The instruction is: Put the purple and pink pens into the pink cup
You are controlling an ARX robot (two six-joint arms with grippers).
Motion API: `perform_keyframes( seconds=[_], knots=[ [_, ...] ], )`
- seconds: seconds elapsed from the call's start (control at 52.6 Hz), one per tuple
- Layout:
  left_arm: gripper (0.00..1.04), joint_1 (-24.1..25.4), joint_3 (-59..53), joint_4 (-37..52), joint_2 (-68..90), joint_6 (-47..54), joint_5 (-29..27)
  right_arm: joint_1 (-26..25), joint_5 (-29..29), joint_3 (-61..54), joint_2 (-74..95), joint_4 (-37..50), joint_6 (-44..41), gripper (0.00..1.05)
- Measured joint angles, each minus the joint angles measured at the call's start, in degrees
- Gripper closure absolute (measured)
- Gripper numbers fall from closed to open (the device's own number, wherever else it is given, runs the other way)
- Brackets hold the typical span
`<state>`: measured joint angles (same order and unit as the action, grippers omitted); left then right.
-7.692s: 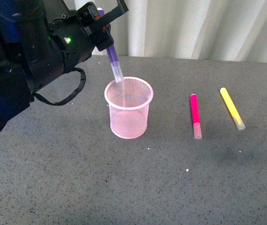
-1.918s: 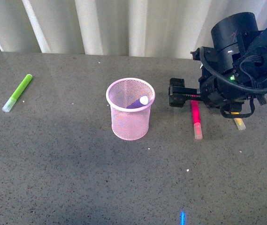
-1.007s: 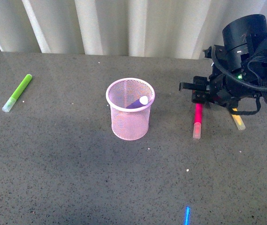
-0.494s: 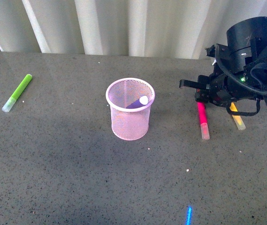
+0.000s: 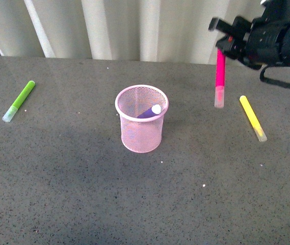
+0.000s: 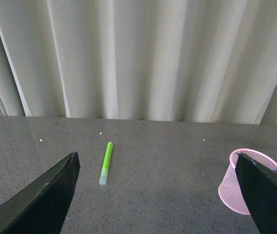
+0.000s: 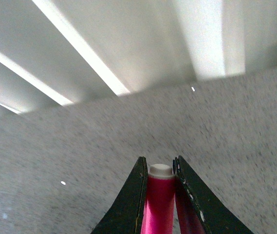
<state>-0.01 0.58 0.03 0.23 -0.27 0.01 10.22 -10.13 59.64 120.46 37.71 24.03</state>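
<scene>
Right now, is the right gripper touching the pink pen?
Touching. In the right wrist view the right gripper has both jaws pressed against the pink pen, with no gap.

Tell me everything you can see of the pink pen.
The pink pen is a short thick magenta marker with a translucent clear cap at its lower end and a white end plug on top. It hangs nearly upright in mid-air, clamped near its top by the right gripper, right of the pink cup.
</scene>
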Motion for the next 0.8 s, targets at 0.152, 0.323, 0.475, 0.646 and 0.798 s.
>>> perform_keyframes(
  seconds=[0.152,0.323,0.475,0.646,0.798],
  knots=[
    [0.07,0.0,0.0,0.0,0.0,0.0,0.0,2.6,-1.4,-6.8,-7.3,13.2,-1.2,0.93],
    [0.07,0.0,0.0,0.0,0.0,0.0,0.0,9.7,-4.0,-12.9,-10.1,26.9,-5.7,0.93],
    [0.07,0.0,0.0,0.0,0.0,0.0,0.0,13.8,-3.8,-13.4,-7.4,32.3,-10.2,0.93],
    [0.07,0.0,0.0,0.0,0.0,0.0,0.0,17.1,-3.5,-11.5,-2.0,36.1,-14.1,0.93],
    [0.07,0.0,0.0,0.0,0.0,0.0,0.0,18.3,-3.5,-9.0,0.9,37.7,-15.5,0.93]
  ],
)
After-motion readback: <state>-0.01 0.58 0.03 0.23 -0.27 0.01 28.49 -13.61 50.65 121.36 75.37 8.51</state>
